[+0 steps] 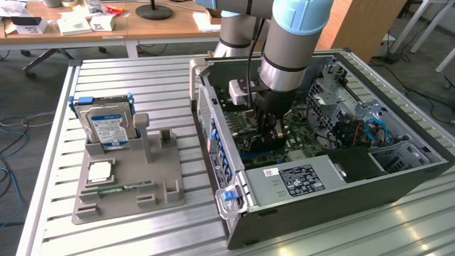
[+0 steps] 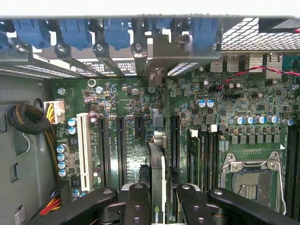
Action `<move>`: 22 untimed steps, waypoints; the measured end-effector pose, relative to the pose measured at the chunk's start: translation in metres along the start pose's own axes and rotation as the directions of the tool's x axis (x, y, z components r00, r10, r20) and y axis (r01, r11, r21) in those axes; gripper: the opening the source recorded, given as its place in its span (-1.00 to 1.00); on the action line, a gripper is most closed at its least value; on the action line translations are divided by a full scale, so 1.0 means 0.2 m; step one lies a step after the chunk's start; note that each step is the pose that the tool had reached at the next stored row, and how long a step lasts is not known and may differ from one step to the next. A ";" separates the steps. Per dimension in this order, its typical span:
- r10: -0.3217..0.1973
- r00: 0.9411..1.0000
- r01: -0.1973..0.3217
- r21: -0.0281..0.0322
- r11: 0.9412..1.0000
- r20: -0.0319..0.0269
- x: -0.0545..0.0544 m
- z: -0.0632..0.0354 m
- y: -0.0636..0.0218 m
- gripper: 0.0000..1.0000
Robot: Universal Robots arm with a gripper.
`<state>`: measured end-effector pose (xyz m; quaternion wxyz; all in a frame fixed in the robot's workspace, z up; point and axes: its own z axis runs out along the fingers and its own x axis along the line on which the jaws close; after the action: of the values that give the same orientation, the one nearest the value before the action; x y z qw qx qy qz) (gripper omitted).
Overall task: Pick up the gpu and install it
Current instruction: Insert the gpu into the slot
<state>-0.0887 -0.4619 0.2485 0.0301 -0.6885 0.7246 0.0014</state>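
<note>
We see the hand gripping the gpu on edge, its long axis running along the slots of the motherboard just below.

We see the gripper clamped on the gpu, card held edge-on between the black fingers, directly over the motherboard. Its silvery bracket stops short of the blue slot latches. White slot sits beside the card; CPU socket lies across it.
</note>
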 end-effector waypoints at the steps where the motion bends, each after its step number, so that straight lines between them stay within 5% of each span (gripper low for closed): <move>1: 0.000 1.000 0.000 0.000 1.000 0.000 0.00 0.000 0.000 -0.47; 22: -0.001 1.000 0.001 0.001 1.000 0.001 0.02 -0.008 -0.001 -0.47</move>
<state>-0.0887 -0.4653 0.2500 0.0306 -0.6890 0.7241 0.0013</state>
